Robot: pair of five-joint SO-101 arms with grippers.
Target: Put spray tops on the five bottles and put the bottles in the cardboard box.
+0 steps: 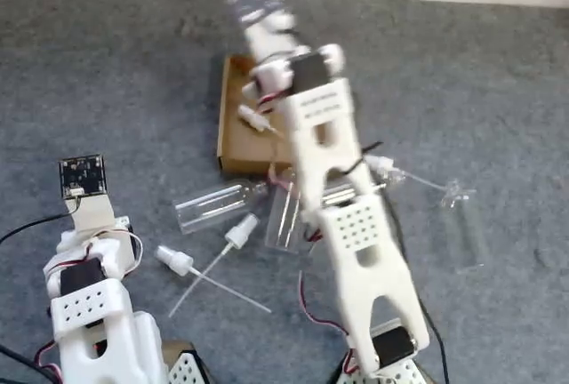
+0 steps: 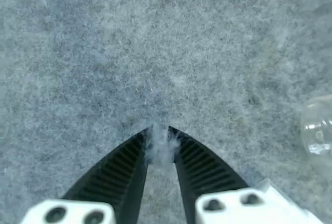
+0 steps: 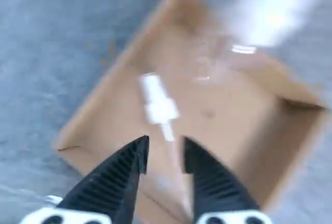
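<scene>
Right arm stretched far forward; right gripper (image 3: 165, 149) poised over the box (image 1: 233, 148), fingers slightly parted, holding nothing; one spray top (image 3: 158, 105) lying inside the box beneath them. Left arm folded back at the near left; left gripper (image 2: 160, 136) pointed down at bare carpet (image 2: 155, 37), fingers all but closed, empty. Bottles (image 1: 209, 206) lying flat, and loose tops (image 1: 175, 260) with long tubes, scattered just in front of the box; far bottle (image 1: 462, 228) well apart on the right; open carpet left of the box.
</scene>
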